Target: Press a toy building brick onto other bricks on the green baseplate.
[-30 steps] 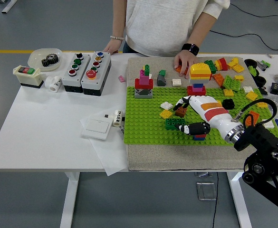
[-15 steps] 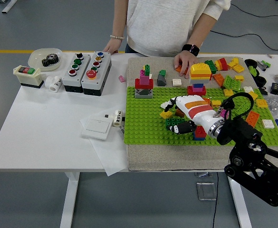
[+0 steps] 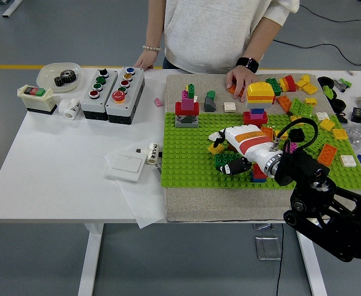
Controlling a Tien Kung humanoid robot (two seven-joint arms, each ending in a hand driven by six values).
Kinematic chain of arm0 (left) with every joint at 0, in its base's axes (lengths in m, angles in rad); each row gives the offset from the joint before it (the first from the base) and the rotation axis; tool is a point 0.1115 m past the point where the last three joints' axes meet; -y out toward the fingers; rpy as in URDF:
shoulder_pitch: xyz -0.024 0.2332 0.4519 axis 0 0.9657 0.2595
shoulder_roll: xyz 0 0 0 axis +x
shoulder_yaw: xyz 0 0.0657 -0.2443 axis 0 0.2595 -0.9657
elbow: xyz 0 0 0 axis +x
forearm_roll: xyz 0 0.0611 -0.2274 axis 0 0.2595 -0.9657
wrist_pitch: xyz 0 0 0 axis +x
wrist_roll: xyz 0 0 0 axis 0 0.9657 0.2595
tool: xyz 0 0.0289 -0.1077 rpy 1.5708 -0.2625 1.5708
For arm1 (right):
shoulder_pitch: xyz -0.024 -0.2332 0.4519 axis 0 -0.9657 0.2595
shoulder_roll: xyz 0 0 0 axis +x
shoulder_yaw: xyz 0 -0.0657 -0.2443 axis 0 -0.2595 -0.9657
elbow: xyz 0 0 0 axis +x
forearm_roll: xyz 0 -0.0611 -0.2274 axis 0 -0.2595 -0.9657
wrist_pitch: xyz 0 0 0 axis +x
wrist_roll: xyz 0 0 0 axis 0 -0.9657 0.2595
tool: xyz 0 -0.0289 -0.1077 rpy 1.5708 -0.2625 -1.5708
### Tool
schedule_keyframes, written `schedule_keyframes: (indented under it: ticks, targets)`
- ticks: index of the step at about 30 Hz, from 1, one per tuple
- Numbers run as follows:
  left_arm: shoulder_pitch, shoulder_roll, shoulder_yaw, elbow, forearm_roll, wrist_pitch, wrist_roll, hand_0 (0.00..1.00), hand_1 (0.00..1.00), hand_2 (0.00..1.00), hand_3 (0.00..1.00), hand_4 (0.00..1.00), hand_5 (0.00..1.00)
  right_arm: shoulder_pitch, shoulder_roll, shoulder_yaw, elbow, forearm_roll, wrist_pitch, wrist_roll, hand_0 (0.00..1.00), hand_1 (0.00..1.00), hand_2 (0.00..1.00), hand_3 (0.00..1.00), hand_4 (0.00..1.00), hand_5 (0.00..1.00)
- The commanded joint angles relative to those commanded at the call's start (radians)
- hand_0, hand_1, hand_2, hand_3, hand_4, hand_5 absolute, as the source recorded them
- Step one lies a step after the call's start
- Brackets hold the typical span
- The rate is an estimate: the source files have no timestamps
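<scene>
R hand low over green baseplate, fingers curled down among yellow brick and dark green brick – I can't tell if anything is clamped | person's hand rests on mat's far edge

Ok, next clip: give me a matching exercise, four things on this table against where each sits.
Things:
1. gear bowl
2. red and magenta brick tower
3. yellow domed brick
4. white switch plate

Places:
A. beside the person's hand
B. far left corner of the table
C. baseplate's far left part
D. off the mat, left of the baseplate

Pairs: 1-B, 2-C, 3-A, 4-D
</scene>
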Motion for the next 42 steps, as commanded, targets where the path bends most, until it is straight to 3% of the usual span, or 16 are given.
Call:
schedule_keyframes:
  ticks: [5,8,9,14,15,20,21,42]
  targets:
    - [0.000,0.000,-0.001,0.000,0.001,0.001,0.001,0.549,0.625,0.790,0.805,0.851,0.807,0.009,0.010,-0.002,-0.037,-0.024,0.013,-0.009,0.625,0.573,0.611,0.612,0.926,0.272]
    - [0.001,0.000,-0.002,0.000,0.003,0.002,0.002,0.549,0.625,0.790,0.805,0.851,0.807,0.008,0.012,-0.002,-0.044,-0.033,0.014,-0.011,0.625,0.573,0.611,0.612,0.926,0.272]
    - [0.001,0.000,-0.003,0.000,0.003,0.002,0.002,0.550,0.624,0.790,0.805,0.851,0.808,0.007,0.012,-0.002,-0.044,-0.037,0.015,-0.011,0.580,0.531,0.556,0.613,0.919,0.267]
    - [0.003,0.000,-0.006,0.000,0.008,0.003,0.004,0.550,0.624,0.790,0.805,0.851,0.808,0.001,0.008,-0.003,-0.040,-0.052,0.018,-0.010,0.580,0.531,0.556,0.613,0.919,0.267]
    - [0.004,0.000,-0.007,0.000,0.009,0.003,0.004,0.546,0.623,0.788,0.805,0.852,0.808,0.000,0.007,-0.003,-0.037,-0.054,0.018,-0.010,0.490,0.473,0.528,0.633,0.917,0.269]
    - [0.006,0.000,-0.011,0.000,0.014,0.004,0.007,0.546,0.623,0.788,0.805,0.852,0.808,-0.004,0.005,-0.005,-0.029,-0.058,0.018,-0.010,0.490,0.473,0.528,0.633,0.917,0.269]
    - [0.006,0.000,-0.011,0.000,0.015,0.003,0.007,0.545,0.623,0.788,0.805,0.852,0.808,-0.004,0.005,-0.006,-0.029,-0.058,0.018,-0.010,0.449,0.461,0.524,0.639,0.917,0.271]
    - [0.002,0.002,-0.011,-0.001,0.020,0.003,0.006,0.544,0.623,0.786,0.804,0.853,0.808,0.005,0.021,-0.010,-0.099,-0.048,0.002,0.004,0.443,0.455,0.523,0.639,0.906,0.292]
